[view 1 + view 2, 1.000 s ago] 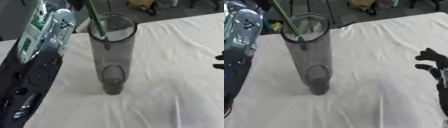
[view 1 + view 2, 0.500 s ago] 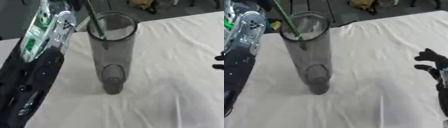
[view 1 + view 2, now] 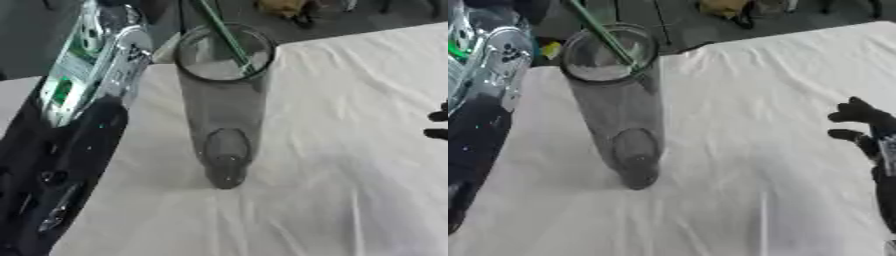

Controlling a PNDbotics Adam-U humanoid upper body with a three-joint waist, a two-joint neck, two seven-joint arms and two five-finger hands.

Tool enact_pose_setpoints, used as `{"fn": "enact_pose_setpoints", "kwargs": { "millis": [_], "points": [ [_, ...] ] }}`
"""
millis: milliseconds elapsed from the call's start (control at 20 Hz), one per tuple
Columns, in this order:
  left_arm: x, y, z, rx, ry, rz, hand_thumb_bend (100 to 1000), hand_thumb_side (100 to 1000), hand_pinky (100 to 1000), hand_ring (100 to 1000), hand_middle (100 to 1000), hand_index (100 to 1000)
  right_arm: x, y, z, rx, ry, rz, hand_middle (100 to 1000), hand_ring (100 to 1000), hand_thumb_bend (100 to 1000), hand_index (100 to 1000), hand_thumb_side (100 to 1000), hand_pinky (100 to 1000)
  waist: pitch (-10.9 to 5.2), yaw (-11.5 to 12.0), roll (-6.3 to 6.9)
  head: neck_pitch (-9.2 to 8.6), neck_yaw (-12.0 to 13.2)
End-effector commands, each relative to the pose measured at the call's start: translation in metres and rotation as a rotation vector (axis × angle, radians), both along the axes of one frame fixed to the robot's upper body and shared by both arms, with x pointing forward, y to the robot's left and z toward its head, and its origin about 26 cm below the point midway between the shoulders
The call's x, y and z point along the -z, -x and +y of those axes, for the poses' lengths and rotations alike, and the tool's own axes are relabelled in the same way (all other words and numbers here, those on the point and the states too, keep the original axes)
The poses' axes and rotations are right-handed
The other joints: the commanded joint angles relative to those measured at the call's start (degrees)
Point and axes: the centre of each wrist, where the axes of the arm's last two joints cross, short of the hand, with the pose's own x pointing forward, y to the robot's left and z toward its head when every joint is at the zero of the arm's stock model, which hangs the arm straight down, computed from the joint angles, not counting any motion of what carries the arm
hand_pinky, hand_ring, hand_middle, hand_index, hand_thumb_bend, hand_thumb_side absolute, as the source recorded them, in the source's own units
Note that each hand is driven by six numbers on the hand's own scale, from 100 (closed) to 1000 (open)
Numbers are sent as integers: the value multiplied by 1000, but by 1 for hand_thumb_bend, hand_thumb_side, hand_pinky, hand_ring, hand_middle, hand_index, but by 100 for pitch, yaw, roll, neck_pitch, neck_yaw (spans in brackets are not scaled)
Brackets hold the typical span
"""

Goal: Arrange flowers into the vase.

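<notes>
A tall clear grey glass vase (image 3: 223, 115) stands upright on the white tablecloth (image 3: 350, 150). A thin green flower stem (image 3: 226, 37) comes down from the top edge into the vase mouth and leans towards its right rim; its bloom is out of frame. My left forearm (image 3: 87, 75), black with silver and green parts, rises along the left side beside the vase, and its hand is cut off above the picture. My right hand (image 3: 866, 132) rests at the right edge with relaxed fingers, holding nothing, well apart from the vase.
The table's far edge runs just behind the vase, with dark floor beyond it. A yellowish object (image 3: 282, 8) lies on that floor. White cloth stretches to the right and front of the vase.
The green stem has shifted from the left rim towards the middle and right of the vase mouth. My left forearm has moved slightly. The right hand is unchanged.
</notes>
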Motion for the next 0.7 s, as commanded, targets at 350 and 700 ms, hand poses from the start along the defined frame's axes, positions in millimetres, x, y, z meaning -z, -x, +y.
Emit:
{"fn": "enact_pose_setpoints", "kwargs": {
  "millis": [350,700],
  "points": [
    [-5,-6,13,-148,-2,-70,100,830,100,100,100,215,-7,3,-2,5,5,-25,665,1000,100,793,1000,730,-53,16,63,-21,-41],
    [-1,-11,22,-289,-8,-128,100,830,100,137,173,268,-6,4,-3,13,0,-23,665,1000,100,793,1000,730,-69,68,40,16,-69]
  ]
}}
